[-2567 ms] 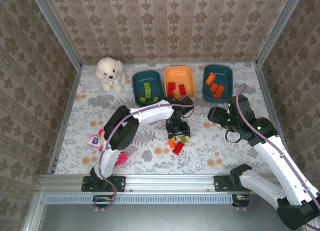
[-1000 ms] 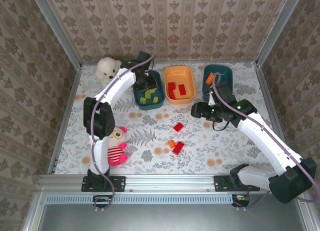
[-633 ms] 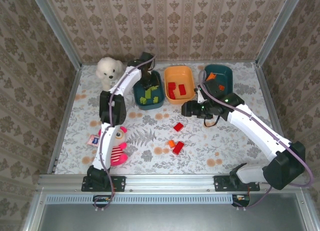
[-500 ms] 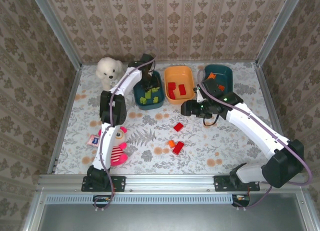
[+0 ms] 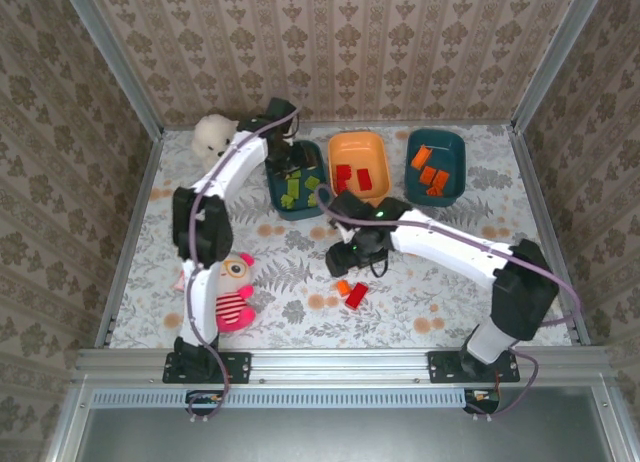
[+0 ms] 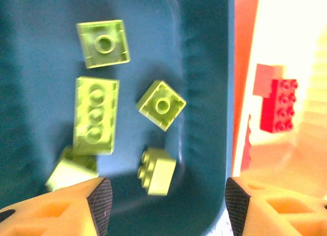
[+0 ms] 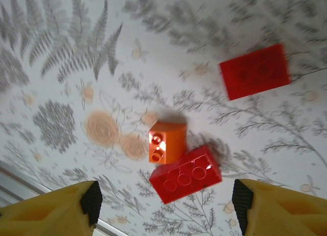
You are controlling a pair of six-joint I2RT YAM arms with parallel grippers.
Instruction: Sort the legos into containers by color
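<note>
My left gripper (image 5: 297, 168) (image 6: 167, 205) hangs open over the left dark teal tub (image 5: 300, 211) (image 6: 204, 93), which holds several light green legos (image 6: 95, 115); one small green brick (image 6: 156, 170) lies just ahead of the fingers. The orange tub (image 5: 360, 142) (image 6: 245, 52) holds red bricks (image 6: 278, 105). The right teal tub (image 5: 452, 145) holds orange bricks (image 5: 430, 172). My right gripper (image 5: 352, 266) (image 7: 166, 205) is open above the table, over an orange brick (image 7: 166, 140) (image 5: 342, 287) touching a red brick (image 7: 186, 174) (image 5: 356, 296). A second red brick (image 7: 254, 72) lies farther off.
A white plush dog (image 5: 212, 137) sits at the back left beside the left arm. A striped pink doll (image 5: 230, 294) lies at the near left. Patterned walls close the table at the back and sides.
My right arm has swung from beside the right tubs leftward and nearer, ending over the loose bricks. My left gripper has moved from over the loose bricks to over the left teal tub.
</note>
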